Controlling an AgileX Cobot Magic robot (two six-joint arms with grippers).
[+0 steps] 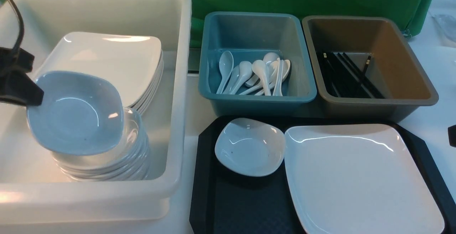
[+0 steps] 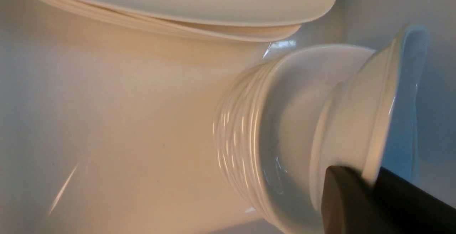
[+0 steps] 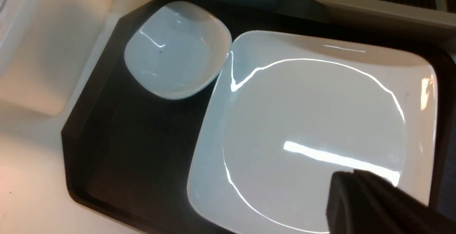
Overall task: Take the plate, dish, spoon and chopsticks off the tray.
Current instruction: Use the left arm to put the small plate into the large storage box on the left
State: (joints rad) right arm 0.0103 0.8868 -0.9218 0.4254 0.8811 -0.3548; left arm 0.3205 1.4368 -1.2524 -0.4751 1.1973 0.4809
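On the black tray (image 1: 242, 205) (image 3: 135, 145) lie a small white dish (image 1: 249, 146) (image 3: 176, 48) at the far left and the large square plate (image 1: 356, 177) (image 3: 313, 120) to its right. Neither spoon nor chopsticks lie on the tray. My left gripper (image 1: 34, 97) (image 2: 370, 182) is shut on the rim of another small dish (image 1: 76, 114) (image 2: 359, 120), held tilted just above a stack of like dishes (image 1: 117, 162) (image 2: 249, 130) inside the white tub (image 1: 178, 84). My right gripper (image 3: 351, 175) hangs shut and empty over the plate's near right part.
The white tub also holds a stack of large plates (image 1: 114, 63) (image 2: 185, 2) behind the dishes. Beyond the tray, a blue tub (image 1: 256, 100) contains several white spoons (image 1: 260, 73), and a brown tub (image 1: 374, 105) contains black chopsticks (image 1: 349, 73). A green cloth hangs behind.
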